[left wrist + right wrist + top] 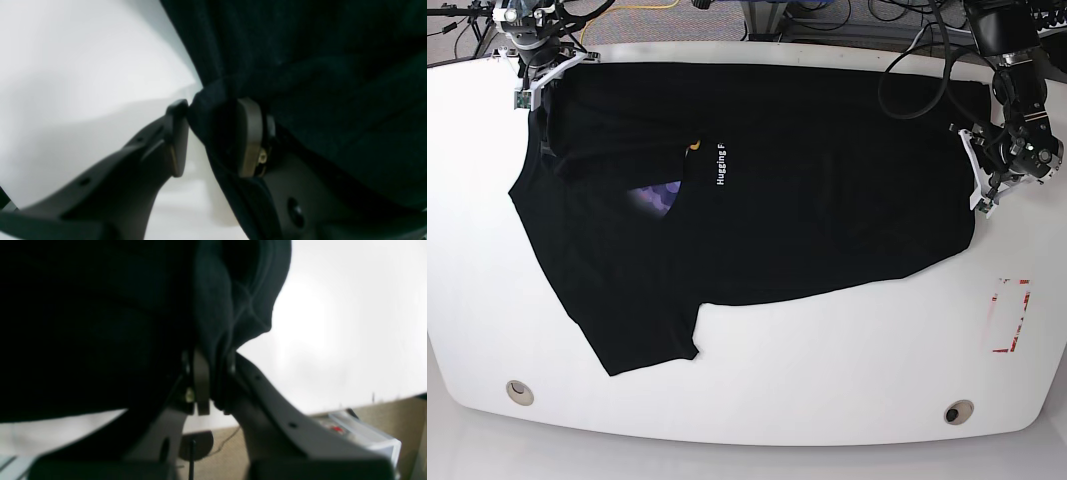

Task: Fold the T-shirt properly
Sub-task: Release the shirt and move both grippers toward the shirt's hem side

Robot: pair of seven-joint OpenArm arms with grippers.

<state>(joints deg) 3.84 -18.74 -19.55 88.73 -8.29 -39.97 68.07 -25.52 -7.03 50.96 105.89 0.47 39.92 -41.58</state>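
The black T-shirt (827, 180) lies spread over the white table (827, 400), one part folded over so that only a bit of purple print and white lettering (721, 165) shows. My right gripper (532, 95) is at the shirt's far left corner. In the right wrist view it (215, 386) is shut, pinching a bunched fold of the T-shirt (83, 323). My left gripper (977, 185) is at the shirt's right edge. In the left wrist view its jaws (211, 133) stand apart, and the T-shirt's (317, 66) edge hangs between them against one pad (250, 136).
A red-and-white rectangle marker (1007, 315) lies on the table at the right. Two round holes (519, 391) (958, 411) sit near the front edge. Cables run behind the far edge. A clear plastic box (363, 436) stands on the beige floor.
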